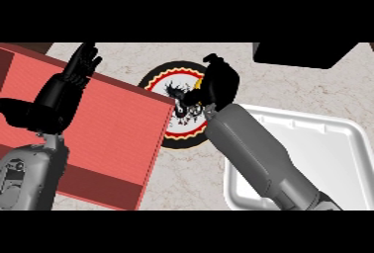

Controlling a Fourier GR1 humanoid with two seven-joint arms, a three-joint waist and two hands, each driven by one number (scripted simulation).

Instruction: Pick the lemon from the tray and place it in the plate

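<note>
My right hand (217,84) hovers over the round plate (162,81), which has a black, red and yellow pattern and lies at the counter's centre. Its fingers are curled downward, and a small patch of yellow, the lemon (196,87), shows at their left edge; the rest of the lemon is hidden by the hand. The white tray (329,143) lies to the right, partly under my right forearm, and nothing shows in its visible part. At the left, my left hand (73,79) rests open with fingers up.
A large red ribbed board (110,138) covers the counter's left side, and its edge overlaps the plate's left rim. A black block (303,53) sits at the back right. Bare marble counter (182,183) shows between the red board and the white tray.
</note>
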